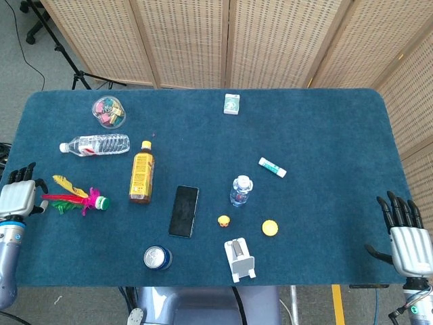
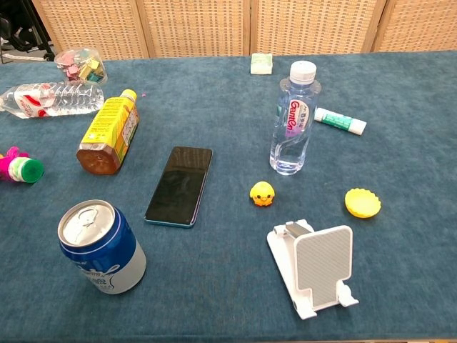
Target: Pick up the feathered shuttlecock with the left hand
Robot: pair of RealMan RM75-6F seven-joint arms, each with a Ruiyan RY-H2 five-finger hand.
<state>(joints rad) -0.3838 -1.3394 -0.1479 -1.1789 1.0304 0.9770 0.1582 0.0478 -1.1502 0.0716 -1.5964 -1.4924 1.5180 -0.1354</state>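
Note:
The feathered shuttlecock (image 1: 76, 198) lies on the blue table at the left, with yellow, red, green and pink feathers and a green base; the chest view shows only its base end (image 2: 21, 168) at the left edge. My left hand (image 1: 18, 196) hovers at the table's left edge, just left of the feather tips, fingers apart and holding nothing. My right hand (image 1: 404, 230) stays off the table's right front corner, fingers spread, empty. Neither hand appears in the chest view.
Near the shuttlecock lie an amber bottle (image 1: 141, 174) and a clear water bottle (image 1: 96, 144), with a clip jar (image 1: 108, 112) behind. A phone (image 1: 183, 210), soda can (image 1: 157, 257), upright small bottle (image 1: 241, 190), phone stand (image 1: 239, 259), yellow duck (image 1: 223, 221) and yellow cap (image 1: 270, 228) occupy the middle.

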